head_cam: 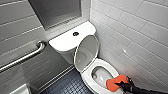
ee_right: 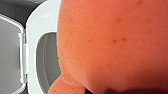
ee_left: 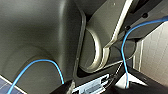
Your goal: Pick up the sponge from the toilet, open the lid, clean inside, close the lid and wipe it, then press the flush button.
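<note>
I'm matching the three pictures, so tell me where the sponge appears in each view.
Head view: the sponge is low at the right, in the right gripper, over the front rim of the toilet.
Left wrist view: the robot's own dark parts and a blue cable.
Right wrist view: the sponge looms close up, in front of the bowl.
Shared landmark: the raised lid, grey beyond the sponge in the right wrist view.

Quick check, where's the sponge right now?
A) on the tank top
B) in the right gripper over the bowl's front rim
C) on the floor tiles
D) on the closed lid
B: the sponge sits in the right gripper at the front rim of the toilet, whose lid is raised.
</note>
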Controlling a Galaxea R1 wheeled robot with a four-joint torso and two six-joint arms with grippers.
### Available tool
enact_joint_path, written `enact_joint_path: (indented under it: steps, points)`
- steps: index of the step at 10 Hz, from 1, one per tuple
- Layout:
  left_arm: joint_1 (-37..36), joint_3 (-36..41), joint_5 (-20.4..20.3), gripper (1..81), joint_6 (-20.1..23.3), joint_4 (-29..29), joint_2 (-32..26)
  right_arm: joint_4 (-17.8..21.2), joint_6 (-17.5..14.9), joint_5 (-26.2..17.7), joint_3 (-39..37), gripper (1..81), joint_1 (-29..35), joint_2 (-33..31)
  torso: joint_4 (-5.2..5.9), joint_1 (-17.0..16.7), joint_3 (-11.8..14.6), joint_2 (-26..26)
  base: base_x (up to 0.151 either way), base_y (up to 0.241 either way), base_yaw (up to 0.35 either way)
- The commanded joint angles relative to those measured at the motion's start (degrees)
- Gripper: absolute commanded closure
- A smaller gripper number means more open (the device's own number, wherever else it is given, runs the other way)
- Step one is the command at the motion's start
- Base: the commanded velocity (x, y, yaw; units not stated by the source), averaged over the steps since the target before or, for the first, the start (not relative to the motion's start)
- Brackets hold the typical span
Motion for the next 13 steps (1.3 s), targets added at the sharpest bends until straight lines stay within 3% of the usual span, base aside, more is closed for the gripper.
enact_joint_path:
  steps: [1,4,8,11,13]
  points:
    - [2.21,1.15,1.11,1.0,0.63,0.92,-0.42,0.84,0.26,6.04,8.56,81.1,-4.27,-8.14,0.0,0.0,0.0,0.0,0.0,0.0,0.0]
    - [2.3,1.24,1.11,1.0,0.8,1.01,-0.16,0.58,-0.27,11.57,13.92,81.1,-12.8,-12.01,0.0,0.0,0.0,-0.02,0.0,0.0,0.0]
    - [2.74,1.06,1.11,1.0,1.5,1.01,0.37,0.06,-0.71,16.67,18.22,81.1,-20.72,-12.1,0.0,0.0,0.0,-0.05,0.0,0.0,0.0]
    - [2.65,0.98,1.03,1.0,1.5,0.92,0.37,-0.21,-5.1,15.8,24.45,81.1,-18.89,-15.16,0.0,0.0,0.0,-0.07,0.0,0.0,0.0]
    - [2.74,0.89,0.76,1.0,1.42,0.92,0.37,-0.21,-7.74,10.96,27.72,81.1,-13.01,-16.76,0.0,0.0,0.0,-0.07,0.0,0.0,0.0]
